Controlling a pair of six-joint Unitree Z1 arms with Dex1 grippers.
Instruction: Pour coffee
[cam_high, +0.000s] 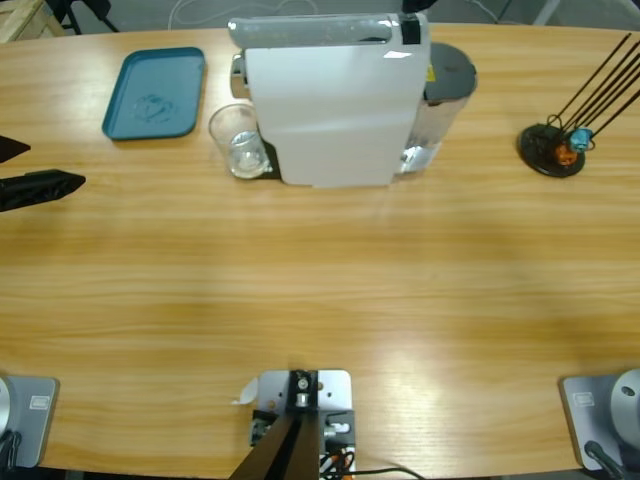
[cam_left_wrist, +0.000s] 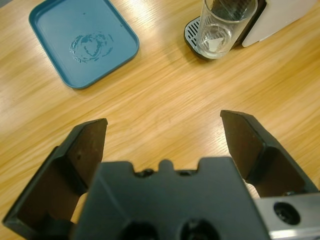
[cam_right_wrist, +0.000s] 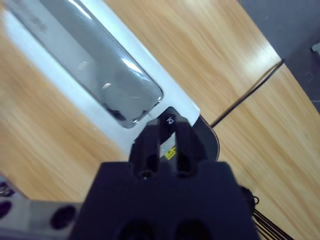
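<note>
I am looking down on a long wooden table (cam_high: 320, 300). A white coffee machine (cam_high: 335, 100) stands at upper centre of the high view, and a clear glass (cam_high: 238, 140) stands on its dark drip grate, at the machine's left side in the frame. In my left wrist view the glass (cam_left_wrist: 225, 25) sits at the upper right and looks nearly empty; I cannot make out any coffee in it. A teal tray (cam_high: 155, 92) lies at upper left, with nothing on it.

My left gripper (cam_high: 40, 187) enters at the left edge, well apart from the glass, its jaws spread wide and holding nothing. My right gripper (cam_right_wrist: 165, 135) has its jaws partly open at the rear top of the machine, close to a small black part there; whether that is a button I cannot tell.

I judge the task barely begun: the glass is in place, but brewing has yet to fill it.
</note>
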